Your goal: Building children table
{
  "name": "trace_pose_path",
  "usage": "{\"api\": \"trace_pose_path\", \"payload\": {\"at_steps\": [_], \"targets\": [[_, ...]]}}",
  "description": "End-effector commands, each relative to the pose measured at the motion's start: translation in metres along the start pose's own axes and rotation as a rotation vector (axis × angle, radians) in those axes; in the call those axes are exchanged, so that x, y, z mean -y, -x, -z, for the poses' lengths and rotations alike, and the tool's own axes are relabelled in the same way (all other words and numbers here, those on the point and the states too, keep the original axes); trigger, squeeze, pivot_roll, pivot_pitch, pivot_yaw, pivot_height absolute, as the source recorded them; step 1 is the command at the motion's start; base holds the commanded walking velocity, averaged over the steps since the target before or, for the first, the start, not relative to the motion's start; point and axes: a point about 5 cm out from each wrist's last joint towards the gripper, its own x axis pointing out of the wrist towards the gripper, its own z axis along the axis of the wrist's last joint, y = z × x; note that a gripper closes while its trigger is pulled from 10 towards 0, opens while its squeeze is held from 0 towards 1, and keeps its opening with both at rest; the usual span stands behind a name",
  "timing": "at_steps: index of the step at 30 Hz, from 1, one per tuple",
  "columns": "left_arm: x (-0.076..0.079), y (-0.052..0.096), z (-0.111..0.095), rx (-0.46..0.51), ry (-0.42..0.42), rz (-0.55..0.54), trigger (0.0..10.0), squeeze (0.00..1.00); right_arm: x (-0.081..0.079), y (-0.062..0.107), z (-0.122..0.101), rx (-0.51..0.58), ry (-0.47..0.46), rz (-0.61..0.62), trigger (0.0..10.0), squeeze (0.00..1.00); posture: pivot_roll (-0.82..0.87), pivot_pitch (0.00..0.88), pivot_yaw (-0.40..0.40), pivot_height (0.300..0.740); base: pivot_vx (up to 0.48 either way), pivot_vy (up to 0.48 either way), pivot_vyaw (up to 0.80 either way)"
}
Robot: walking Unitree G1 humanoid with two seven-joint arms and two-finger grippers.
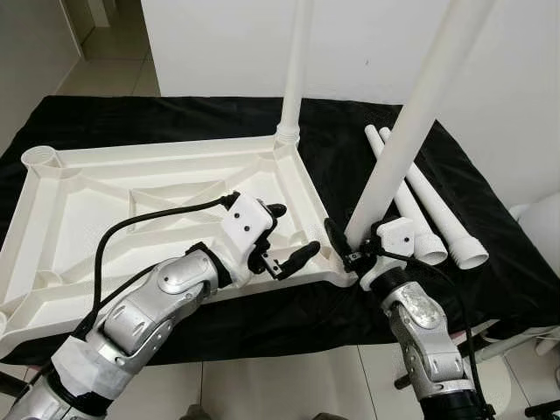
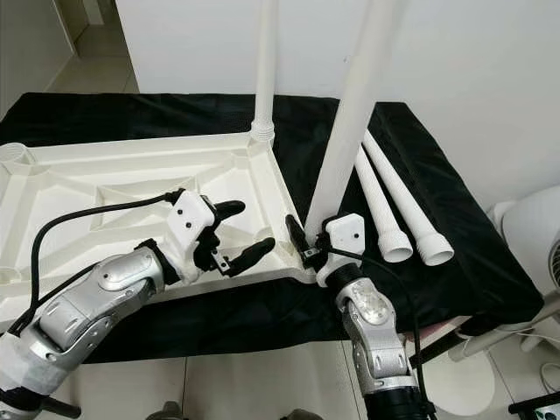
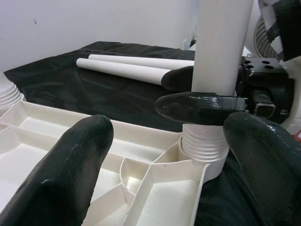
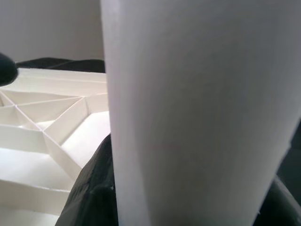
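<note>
Tabletop (image 1: pixel 157 188) lies upside-down on the bench; right tool (image 1: pixel 350 245) clamped on leg (image 1: pixel 394 149) at its near right corner socket. Left tool (image 1: pixel 284 236) apart, just beside. Keep leg vertical while twisting.

Both arms are silver metal with black joints, and each ends in a white wrist housing. The left gripper (image 1: pixel 289 236) and right gripper (image 1: pixel 343 243) each have two long, glossy black fingers. A black cable (image 1: pixel 131 223) loops along the left arm, a thinner one runs down the right.
</note>
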Motion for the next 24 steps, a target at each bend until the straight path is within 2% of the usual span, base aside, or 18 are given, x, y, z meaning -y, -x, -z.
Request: {"api": "trace_pose_path", "payload": {"at_steps": [1, 7, 11, 16, 21, 24], "targets": [[0.0172, 0.0018, -0.0048, 0.01, -0.025, 0.337, 10.0, 0.0, 0.0067, 0.0105, 0.0241, -0.125, -0.013, 0.038, 10.0, 0.0, 0.06, 0.0, -0.033, 0.74, 0.0, 0.0, 0.0], [0.0174, 0.0012, -0.0051, 0.011, -0.027, 0.341, 10.0, 0.0, 0.0081, 0.0115, 0.026, -0.13, 0.012, 0.039, 10.0, 0.0, 0.05, 0.0, -0.029, 0.74, 0.0, 0.0, 0.0], [0.0177, 0.0004, -0.0058, 0.013, -0.03, 0.346, 10.0, 0.0, 0.0088, 0.0117, 0.0274, -0.135, 0.066, 0.017, 10.0, 0.0, 0.05, 0.0, -0.025, 0.74, 0.0, 0.0, 0.0], [0.0176, 0.0004, -0.0063, 0.014, -0.032, 0.348, 10.0, 0.0, 0.0109, 0.0119, 0.0283, -0.137, 0.073, 0.015, 10.0, 0.0, 0.05, 0.005, -0.025, 0.74, 0.0, 0.0, 0.0], [0.018, 0.0008, -0.0068, 0.013, -0.028, 0.347, 10.0, 0.0, 0.0137, 0.0072, 0.0291, -0.136, 0.079, 0.007, 10.0, 0.0, 0.05, 0.016, -0.023, 0.74, 0.0, 0.0, 0.0], [0.018, 0.0009, -0.007, 0.012, -0.027, 0.344, 10.0, 0.0, 0.0082, 0.0024, 0.0279, -0.125, 0.091, -0.032, 10.0, 0.0, 0.05, 0.021, -0.027, 0.74, 0.0, 0.0, 0.0]]}}
